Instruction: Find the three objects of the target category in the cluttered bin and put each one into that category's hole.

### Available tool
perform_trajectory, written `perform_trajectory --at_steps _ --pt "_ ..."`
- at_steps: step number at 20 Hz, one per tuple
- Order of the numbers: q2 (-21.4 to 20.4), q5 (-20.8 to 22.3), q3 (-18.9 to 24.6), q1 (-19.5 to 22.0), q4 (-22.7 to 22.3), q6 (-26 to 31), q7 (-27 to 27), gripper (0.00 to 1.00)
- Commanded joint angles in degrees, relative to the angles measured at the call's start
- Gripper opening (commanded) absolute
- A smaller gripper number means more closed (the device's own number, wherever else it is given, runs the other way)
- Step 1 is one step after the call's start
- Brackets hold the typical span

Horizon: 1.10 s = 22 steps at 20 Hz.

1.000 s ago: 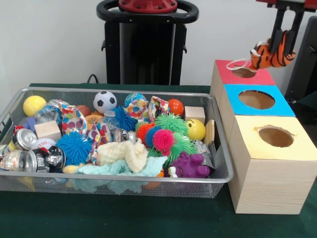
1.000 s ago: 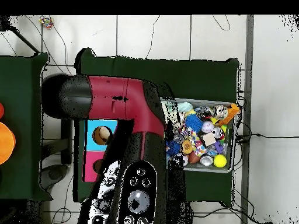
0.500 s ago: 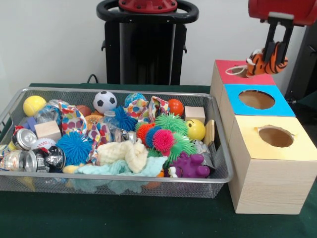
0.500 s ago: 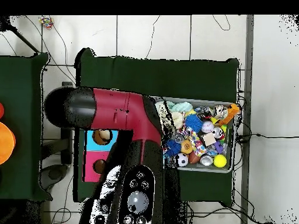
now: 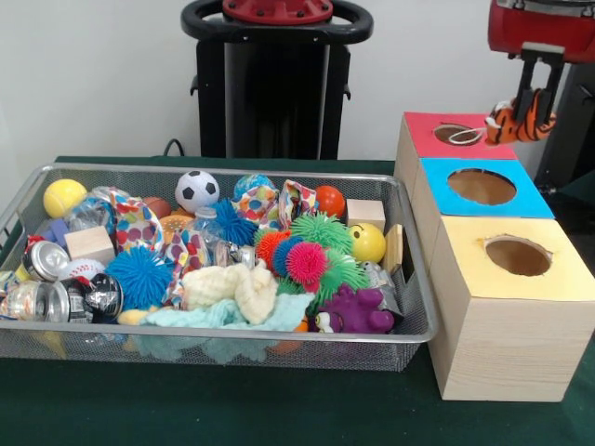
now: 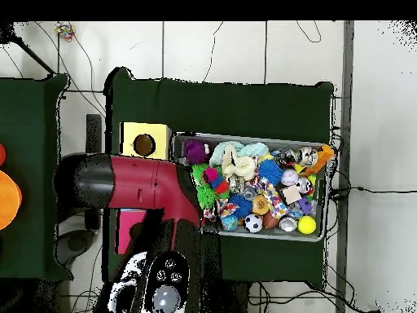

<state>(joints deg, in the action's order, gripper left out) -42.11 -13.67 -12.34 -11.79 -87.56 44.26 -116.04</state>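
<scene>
Orange and black stripes mark the tiger toy (image 5: 522, 122), which hangs in the gripper (image 5: 537, 110) up at the right of the front view, just above the back right corner of the red box (image 5: 428, 127). The jaws are closed on the toy, one dark finger (image 5: 526, 88) running down into its middle. Its long axis lies roughly level, running left to right, with what looks like the pale head end toward the left, though I cannot be sure of that from here. A thin light loop lies over the round hole (image 5: 456, 135) in the red top, close beside the toy.

Next along the row sit the blue box (image 5: 525, 200) and the yellow box (image 5: 567, 279), each with its own round hole. To their left stands the wire bin (image 5: 409, 330), heaped with a soccer ball (image 5: 197, 190), a yellow ball (image 5: 64, 197), spiky rubber balls in blue (image 5: 139, 276), pink (image 5: 306, 262) and green (image 5: 322, 230), a smiley ball (image 5: 367, 242), a purple figure (image 5: 356, 312), wooden blocks, cans and pale cloth.

From overhead, the red arm (image 6: 134, 183) covers the blue box and part of the red box and hides the gripper.
</scene>
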Motion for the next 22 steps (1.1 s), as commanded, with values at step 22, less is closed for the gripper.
perform_trajectory --at_steps 22 --pt "-5.8 -1.9 -0.6 2.3 -21.4 -9.6 -12.2 0.0"
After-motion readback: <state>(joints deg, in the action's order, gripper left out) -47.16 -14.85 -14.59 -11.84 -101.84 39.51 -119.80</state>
